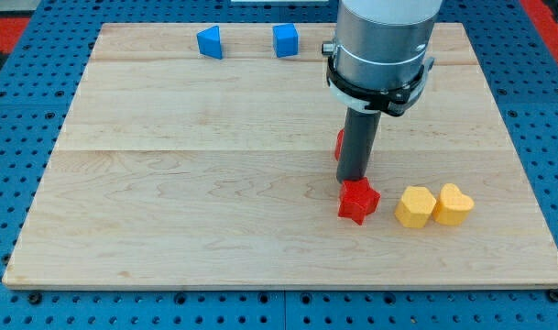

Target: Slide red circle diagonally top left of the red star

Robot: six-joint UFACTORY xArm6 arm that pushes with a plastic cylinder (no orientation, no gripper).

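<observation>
The red star [358, 201] lies on the wooden board [187, 183], right of the middle. My tip [353, 179] stands just above the star's upper edge, touching or nearly touching it. The red circle [338, 144] is mostly hidden behind the rod; only a red sliver shows at the rod's left side, above the star and slightly to the view's left.
A yellow hexagon block [414, 207] and a yellow heart block [454, 204] lie side by side right of the star. Two blue blocks [210, 42] [285, 40] sit near the board's top edge. The arm's grey body [381, 46] hangs over the top right.
</observation>
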